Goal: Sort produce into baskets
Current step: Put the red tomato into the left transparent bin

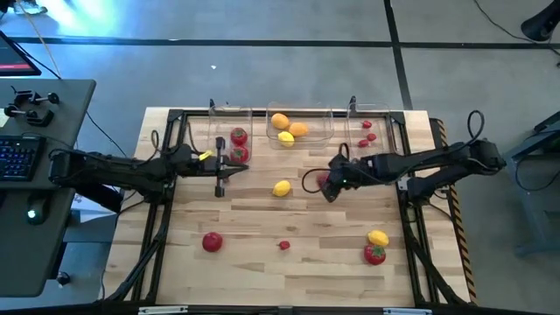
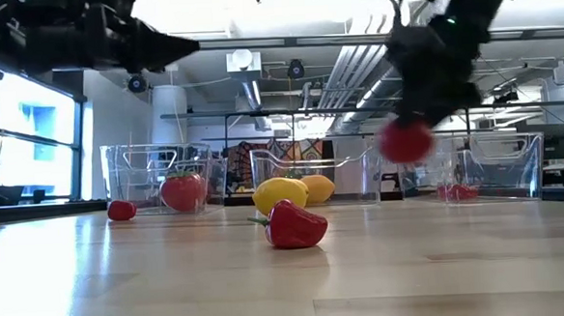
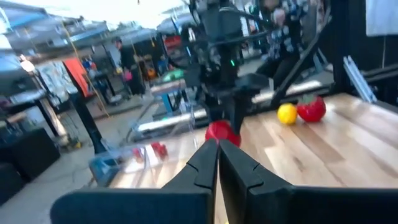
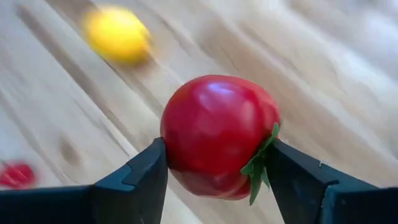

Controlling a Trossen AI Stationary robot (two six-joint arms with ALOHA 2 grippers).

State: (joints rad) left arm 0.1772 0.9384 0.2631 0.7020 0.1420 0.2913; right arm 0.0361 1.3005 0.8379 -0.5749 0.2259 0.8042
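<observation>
My right gripper (image 1: 325,185) is over the table's middle, shut on a red tomato (image 4: 217,134) with a green top; it also shows in the low view (image 2: 406,140). My left gripper (image 1: 219,179) is shut and empty, hovering near the left clear bin (image 1: 229,122), which holds two tomatoes (image 1: 238,137). The middle bin (image 1: 302,112) holds orange and yellow citrus (image 1: 289,127). The right bin (image 1: 374,112) holds red berries (image 1: 366,131). A lemon (image 1: 281,187) lies on the table between my grippers. My right gripper pinches the tomato between its two fingers (image 4: 146,171), one on each side of its round body. The green top (image 4: 258,168) lies against one finger. The fingers slant down from the table's right. The tomato hangs clear of the table.
Loose on the wooden table near the front: a tomato (image 1: 212,241), a small red berry (image 1: 284,246), a lemon (image 1: 378,237) and another tomato (image 1: 374,255). A dark frame rims the table. A desk with a keyboard (image 1: 17,157) stands to the left.
</observation>
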